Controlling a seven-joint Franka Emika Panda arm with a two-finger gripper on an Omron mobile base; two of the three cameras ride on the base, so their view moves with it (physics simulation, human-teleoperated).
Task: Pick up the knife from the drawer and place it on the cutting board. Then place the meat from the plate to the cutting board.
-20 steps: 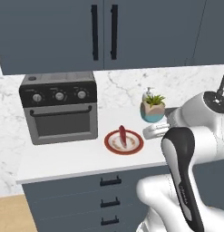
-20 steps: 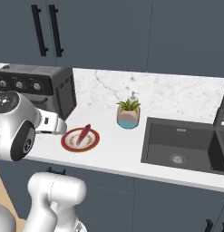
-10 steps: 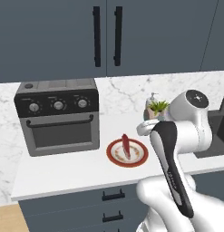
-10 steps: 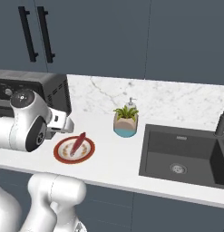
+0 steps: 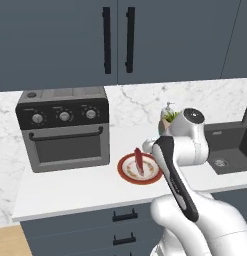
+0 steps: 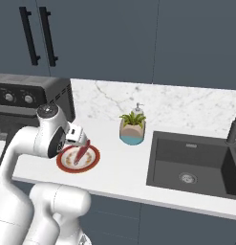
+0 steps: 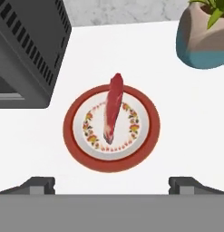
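The base has edged closer to the counter; the gripper (image 7: 111, 183), wide open and empty, now hangs over the meat (image 7: 112, 108) on the plate (image 7: 72, 136); ready to descend.

Both base views flank the plate (image 5: 140, 169); hand view looks straight down.

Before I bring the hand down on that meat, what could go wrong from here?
The meat is a thin strip whose far end lies over the plate's red rim, so the open hand could clip the rim and tip or slide the plate. The strip may also slip from a poor grip. The toaster oven and potted plant stand close on either side, leaving little room to swing.
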